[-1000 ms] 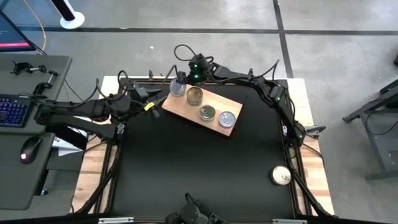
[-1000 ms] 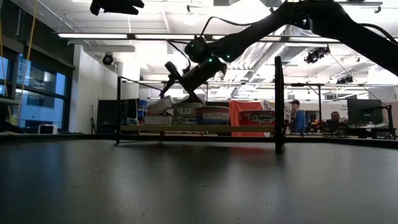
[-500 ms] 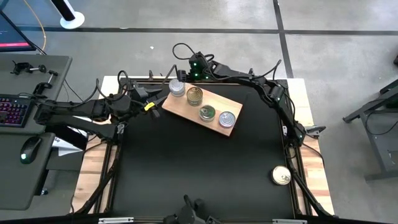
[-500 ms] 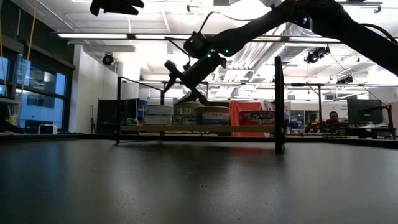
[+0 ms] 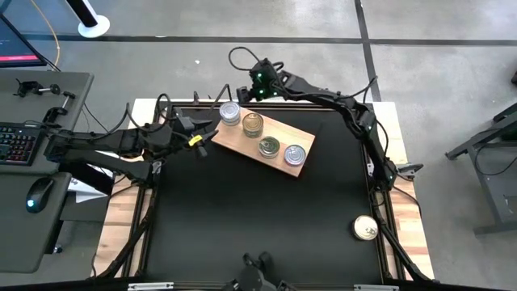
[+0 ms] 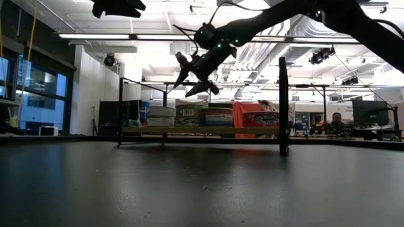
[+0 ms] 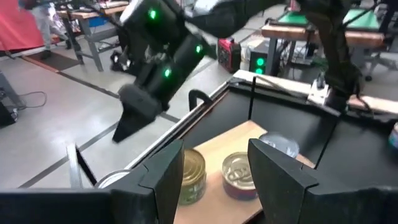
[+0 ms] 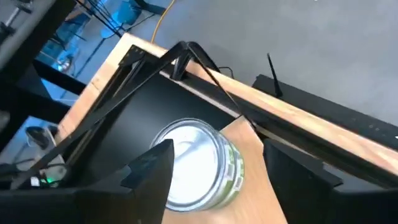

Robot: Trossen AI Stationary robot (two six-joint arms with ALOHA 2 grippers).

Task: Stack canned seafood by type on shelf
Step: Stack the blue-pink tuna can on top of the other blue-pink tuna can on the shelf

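The wooden shelf (image 5: 260,139) lies slanted at the table's far side. On it stand a silver-topped can (image 5: 229,113) at the far-left end, a gold-topped can (image 5: 253,124), a darker-topped can (image 5: 269,147) and another silver-topped can (image 5: 295,153). One more can (image 5: 365,228) sits on the black table at the near right. My right gripper (image 6: 189,81) hangs open above the far-left silver can (image 8: 193,163), clear of it. My left gripper (image 5: 208,132) is open and level just left of the shelf's end, with nothing between its fingers (image 7: 165,180).
A black metal frame (image 5: 153,174) runs along the table's edges, with an upright post (image 6: 282,104) at the far side. Cables trail behind the far edge. A desk with a keyboard (image 5: 16,141) and mouse stands left of the table. The black tabletop (image 5: 258,218) is bare in the middle.
My right gripper has risen from the far-left silver can toward the far edge and has rolled about its own axis. That can leaned tilted at the fingers a second ago and now stands flat on the shelf.
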